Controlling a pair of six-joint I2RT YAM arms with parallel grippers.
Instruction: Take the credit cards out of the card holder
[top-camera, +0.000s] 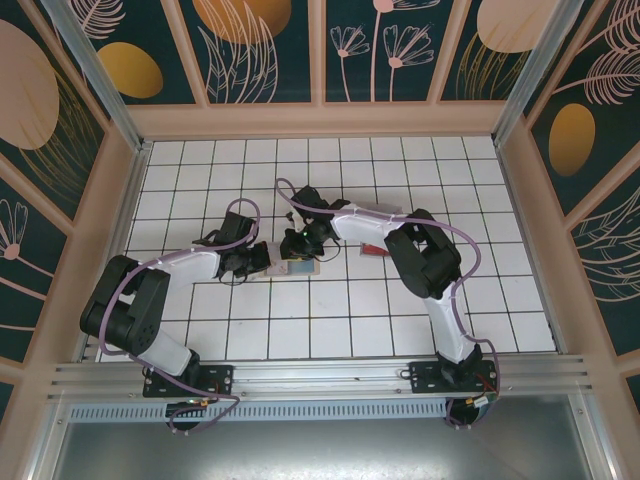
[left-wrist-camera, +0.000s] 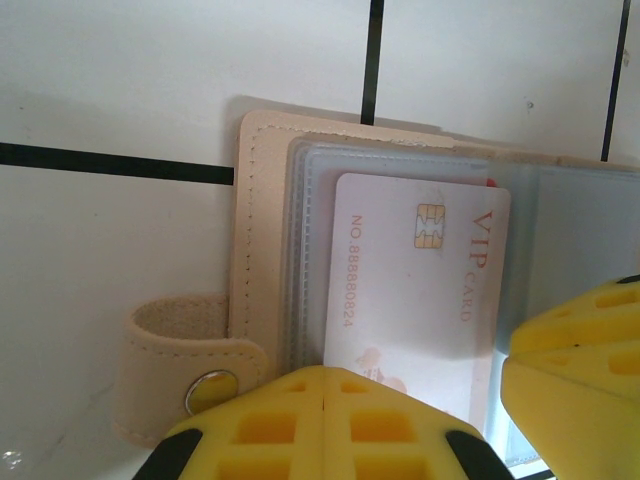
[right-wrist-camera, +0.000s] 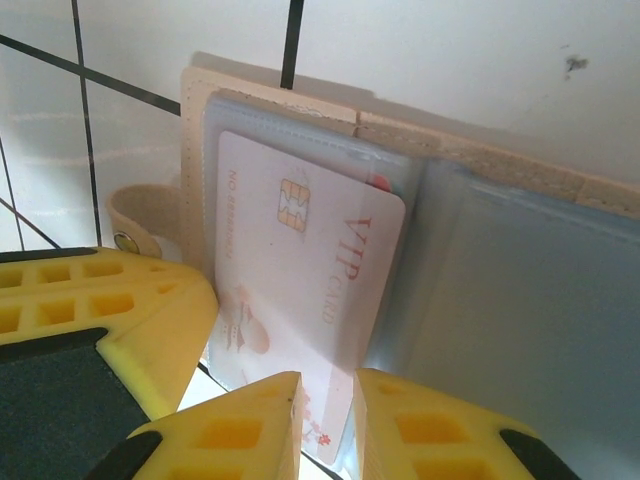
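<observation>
Both end effectors, left (top-camera: 258, 258) and right (top-camera: 297, 243), meet at the card holder (top-camera: 298, 265) on the tiled table (top-camera: 350, 320).

A white bench (top-camera: 330, 330) tiled in squares with dark grout lines sits inside a boxed enclosure. Pale wooden frames (top-camera: 320, 120) border its far, left and right edges. The walls (top-camera: 270, 50) are dark teal panels printed with peach and gold leaves and flowers. A metal rail (top-camera: 320, 375) runs along the near edge.

Both arms reach inward, left gripper (top-camera: 262, 258) and right gripper (top-camera: 297, 247) close together.
</observation>
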